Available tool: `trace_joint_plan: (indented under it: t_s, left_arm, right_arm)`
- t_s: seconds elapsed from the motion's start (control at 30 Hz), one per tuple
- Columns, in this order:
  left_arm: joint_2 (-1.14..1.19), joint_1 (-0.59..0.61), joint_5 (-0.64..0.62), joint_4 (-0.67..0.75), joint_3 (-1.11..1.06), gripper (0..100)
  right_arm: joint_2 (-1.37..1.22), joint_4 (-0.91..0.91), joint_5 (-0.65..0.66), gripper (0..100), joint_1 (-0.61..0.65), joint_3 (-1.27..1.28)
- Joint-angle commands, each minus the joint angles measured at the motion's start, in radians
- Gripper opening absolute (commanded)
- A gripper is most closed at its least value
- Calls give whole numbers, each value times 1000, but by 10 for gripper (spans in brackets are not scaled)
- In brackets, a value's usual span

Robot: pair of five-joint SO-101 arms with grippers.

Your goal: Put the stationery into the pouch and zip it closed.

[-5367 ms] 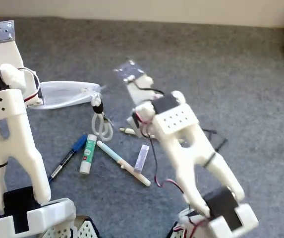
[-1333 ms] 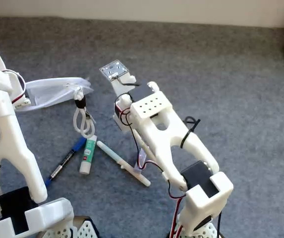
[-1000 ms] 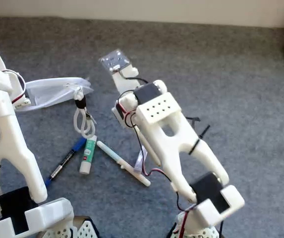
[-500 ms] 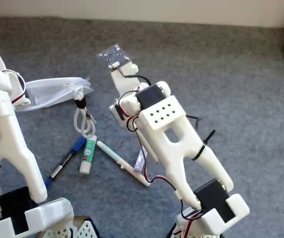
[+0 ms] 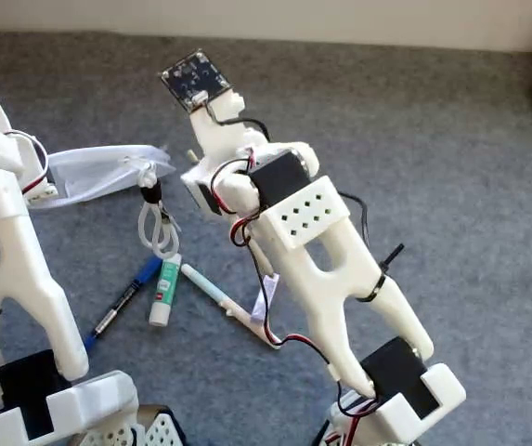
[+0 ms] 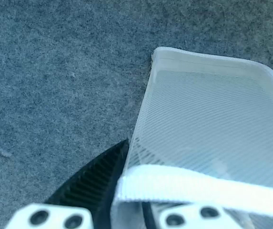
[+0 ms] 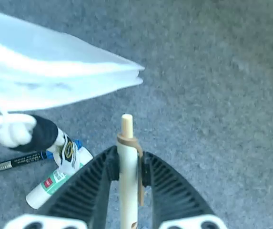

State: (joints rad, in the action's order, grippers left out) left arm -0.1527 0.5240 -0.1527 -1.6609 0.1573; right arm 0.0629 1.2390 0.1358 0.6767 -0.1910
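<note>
Left gripper [image 6: 134, 191] is clamped on the pouch [image 6: 207, 119], jaws pinching the white zip band at one end, and the bag trails away from it across the carpet [image 5: 433, 139] in the upper left of the high view. Over to the right gripper [image 7: 126, 164]: jaws closed on a pen [image 7: 126, 143], tip poking out ahead, hanging just beside the pouch's free corner, with the knotted cord [image 5: 159, 232] below it.

Waiting on the floor, lower left of the high view: a glue stick [image 5: 165, 283], a blue marker [image 5: 122, 302] just beside it, and a pale pen [image 5: 219, 295] angled off to the right.

That pouch looks like thin mesh, soft and floppy, with next to no weight. I'd say it will sag and fold wherever it isn't held, so the firmer zip band is the place to hold it. How wide the mouth gapes, I can't tell from here.

The pen is the opposite: stiff, slim, light, probably smooth enough to swivel in the jaws. Gripped across the barrel near the clip, it should slide in tip first if lined up with the opening.
</note>
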Motion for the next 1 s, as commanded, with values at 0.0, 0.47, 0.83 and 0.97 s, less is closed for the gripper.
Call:
trace_joint_plan:
  t_s: [0.0,0.47,0.83,0.97]
  left_arm:
    - [-5,15,-12,21,-1,7]
    - [-5,15,-12,21,-1,7]
    - [-5,15,-12,20,-1,7]
    - [-5,15,-12,20,-1,7]
  right_arm:
    - [71,1,-9,5,10,-90]
    - [71,-2,-9,5,-15,-222]
    - [71,-4,-15,5,13,-321]
    - [71,-4,-15,5,15,-361]
